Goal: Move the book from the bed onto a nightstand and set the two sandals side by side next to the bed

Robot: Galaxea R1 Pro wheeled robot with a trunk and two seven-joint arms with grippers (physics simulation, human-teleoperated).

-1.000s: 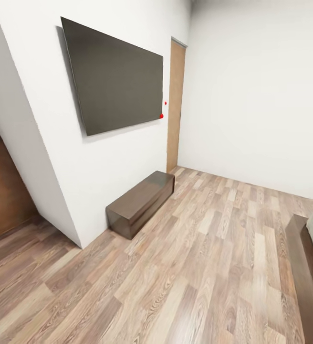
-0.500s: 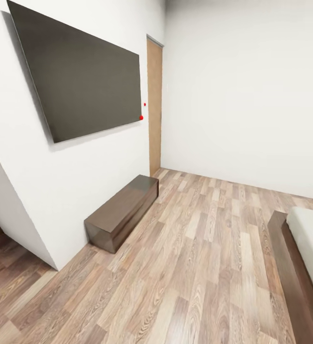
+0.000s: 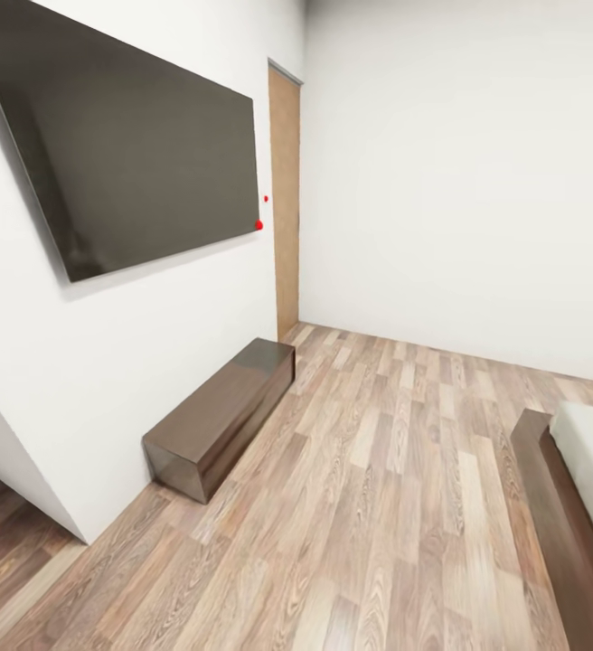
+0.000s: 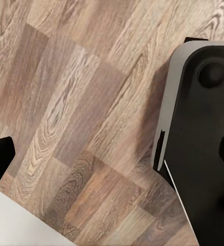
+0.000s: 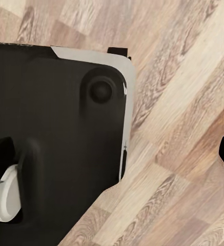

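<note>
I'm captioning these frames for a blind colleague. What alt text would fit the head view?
A bedroom with a wood-plank floor, seen from the robot's head: a large dark screen hangs on the white wall at left above a low dark wooden bench. A narrow wooden door stands beyond, and the corner of a bed shows at lower right.

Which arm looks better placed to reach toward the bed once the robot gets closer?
Probably the right: the pale mattress on its dark wooden frame lies at the head view's right edge, the robot's right side, though neither arm is near it yet.
</note>
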